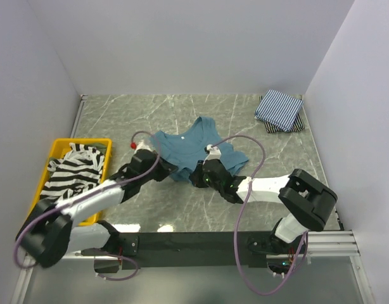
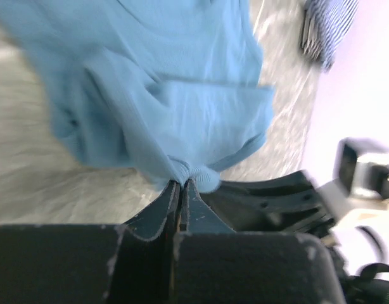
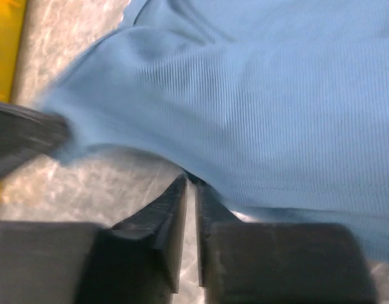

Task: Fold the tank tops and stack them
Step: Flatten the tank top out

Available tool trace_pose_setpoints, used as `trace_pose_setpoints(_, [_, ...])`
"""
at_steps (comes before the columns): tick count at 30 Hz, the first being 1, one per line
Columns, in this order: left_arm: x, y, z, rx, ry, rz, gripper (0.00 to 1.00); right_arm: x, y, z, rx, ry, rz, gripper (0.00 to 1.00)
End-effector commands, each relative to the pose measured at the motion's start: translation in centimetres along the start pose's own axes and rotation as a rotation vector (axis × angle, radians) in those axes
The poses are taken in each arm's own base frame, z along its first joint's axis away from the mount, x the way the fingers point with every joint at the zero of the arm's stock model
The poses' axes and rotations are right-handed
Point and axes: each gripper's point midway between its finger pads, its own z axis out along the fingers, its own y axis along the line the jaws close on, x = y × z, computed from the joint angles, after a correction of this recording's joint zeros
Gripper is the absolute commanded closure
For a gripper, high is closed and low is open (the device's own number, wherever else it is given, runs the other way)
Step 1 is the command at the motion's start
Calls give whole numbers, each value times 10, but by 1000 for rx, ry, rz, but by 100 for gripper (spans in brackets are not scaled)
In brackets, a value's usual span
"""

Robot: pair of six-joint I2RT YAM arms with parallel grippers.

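Observation:
The teal-blue tank top (image 1: 194,147) lies spread at the table's middle, its near hem bunched. My left gripper (image 1: 165,169) is shut on a fold of that hem (image 2: 182,180), the cloth puckered at its tips. My right gripper (image 1: 197,173) sits just right of it at the same hem; its jaws (image 3: 191,181) stand a narrow slit apart, the table showing through, and the cloth (image 3: 258,107) drapes over the tips. A black-and-white striped top (image 1: 71,170) lies in the yellow bin (image 1: 103,144). A folded pinstriped top (image 1: 279,107) rests at the back right on a darker cloth (image 1: 298,125).
The yellow bin stands at the left edge beside my left arm. White walls close in the table on three sides. The two grippers are close together, the right arm's black body (image 2: 289,196) showing in the left wrist view. Marble tabletop (image 1: 258,164) lies bare around the teal top.

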Motion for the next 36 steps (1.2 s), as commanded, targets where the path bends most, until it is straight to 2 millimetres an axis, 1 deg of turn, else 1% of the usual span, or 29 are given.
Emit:
trace_pose_setpoints(1, [-22,32,-24,-89,-117,-60,99,1,2,-13,7,2,9,72])
trace_pose_setpoints(2, [-25,40,-30,-108,-133,-72,99,4,-6,-17,34,5,12,65])
trace_pose_setpoints(3, [-30,52,-42,-134,-169,-87,99,-5,-7,-26,39,-23,30,54])
trace_pose_setpoints(4, [-34,57,-48,-141,-190,-98,99,-8,-19,-32,86,-35,39,50])
trace_pose_setpoints(5, [-41,62,-54,-151,-222,-110,99,-11,-36,-38,129,-48,63,46])
trace_pose_setpoints(6, [-45,63,-64,-139,-252,-118,99,-19,-47,-51,163,-65,100,45])
trace_pose_setpoints(7, [-48,73,-70,-176,-273,-130,99,-23,-58,-57,195,-77,122,44])
trace_pose_setpoints(8, [-52,78,-75,-187,-294,-142,99,-22,-75,-63,242,-81,146,44])
trace_pose_setpoints(9, [-57,75,-83,-172,-323,-149,100,-39,-94,-73,280,-134,203,44])
trace_pose_setpoints(10, [-59,85,-89,-213,-344,-156,100,-38,-108,-79,313,-136,224,44])
trace_pose_setpoints(11, [-62,86,-92,-216,-359,-162,99,-33,-122,-83,335,-128,248,45])
trace_pose_setpoints(12, [-67,84,-97,-206,-384,-169,99,-39,-128,-88,337,-150,268,46])
trace_pose_setpoints(13, [-68,88,-100,-223,-394,-173,99,-42,-143,-91,372,-164,296,47])
trace_pose_setpoints(16, [-72,89,-104,-234,-405,-175,99,-39,-162,-95,427,-159,324,48])
trace_pose_setpoints(17, [-72,91,-104,-244,-405,-176,99,-39,-165,-94,430,-158,330,48])
trace_pose_setpoints(19, [-71,91,-102,-249,-397,-171,99,-33,-170,-93,436,-130,349,53])
trace_pose_setpoints(20, [-71,91,-101,-249,-395,-172,99,-37,-169,-90,422,-144,353,55])
trace_pose_setpoints(21, [-71,90,-100,-244,-391,-173,99,-34,-171,-88,431,-132,356,59])
trace_pose_setpoints(22, [-71,89,-100,-238,-390,-172,99,-34,-169,-86,418,-129,356,60])
trace_pose_setpoints(24, [-72,86,-100,-226,-390,-171,99,-30,-169,-83,411,-117,360,62])
trace_pose_setpoints(25, [-72,87,-99,-226,-388,-168,100,-32,-165,-81,386,-123,366,62])
trace_pose_setpoints(30, [-71,86,-98,-223,-382,-165,99,-25,-160,-73,337,-103,371,61])
trace_pose_setpoints(31, [-72,85,-98,-220,-381,-166,99,-28,-158,-71,321,-111,374,61])
trace_pose_setpoints(33, [-71,86,-97,-217,-379,-165,100,-24,-158,-67,312,-96,375,59])
trace_pose_setpoints(34, [-71,85,-97,-216,-378,-165,99,-28,-155,-65,294,-111,377,58])
trace_pose_setpoints(36, [-71,85,-97,-215,-378,-165,99,-26,-156,-61,292,-103,379,56])
